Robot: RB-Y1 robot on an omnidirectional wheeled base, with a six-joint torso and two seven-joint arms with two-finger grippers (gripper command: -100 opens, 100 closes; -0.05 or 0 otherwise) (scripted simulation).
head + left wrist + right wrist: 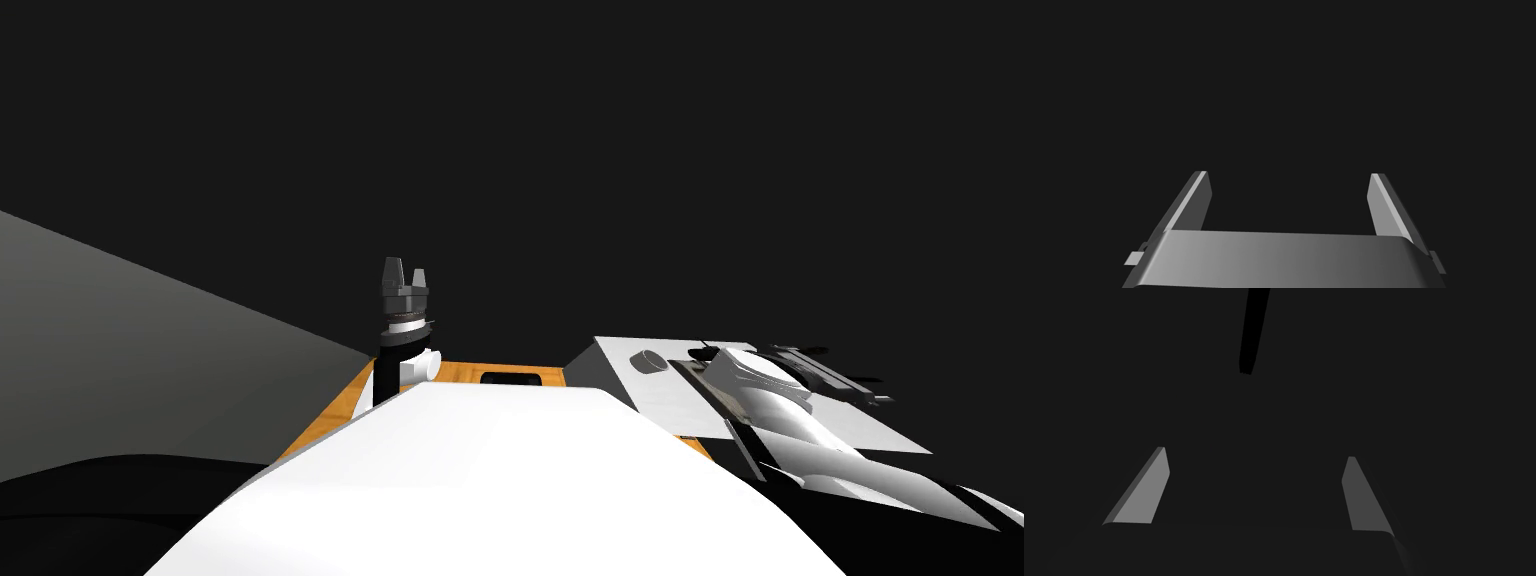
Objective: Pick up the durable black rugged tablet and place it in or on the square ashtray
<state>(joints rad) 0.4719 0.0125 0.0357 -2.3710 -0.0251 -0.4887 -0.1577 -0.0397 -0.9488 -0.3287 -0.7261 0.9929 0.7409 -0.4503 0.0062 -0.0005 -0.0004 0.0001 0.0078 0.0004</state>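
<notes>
The left tool [1289, 173] stands wide open. Its two pale fingers [1191, 202] are about a third of the wrist picture apart, with nothing between them and only flat dark beyond. Seen from the head, that arm is raised and the tool points straight up above the left end of the table [455, 372], touching nothing.

The right tool [1256, 453] is just as open, its fingers [1144, 493] spread and holding nothing. Ahead of them is plain dark, with one thin black strip [1251, 333] well beyond the fingertips; I cannot tell what it is. The right arm lies stretched low across a pale grey slab [870, 425] that sits to the right of the table. Its dark tool reaches towards the slab's far right edge.

The table has an orange wooden top. Lying flat on it is a black rectangle with rounded corners, which I take for the tablet [510, 378]. It sits between the raised left arm and the grey slab, apart from both, and well away from either tool. A short grey cylinder [648, 362] sits on the slab near its left end, just beside the right arm's wrist. Off to the left a grey plane slopes away, and everything behind is dark.
</notes>
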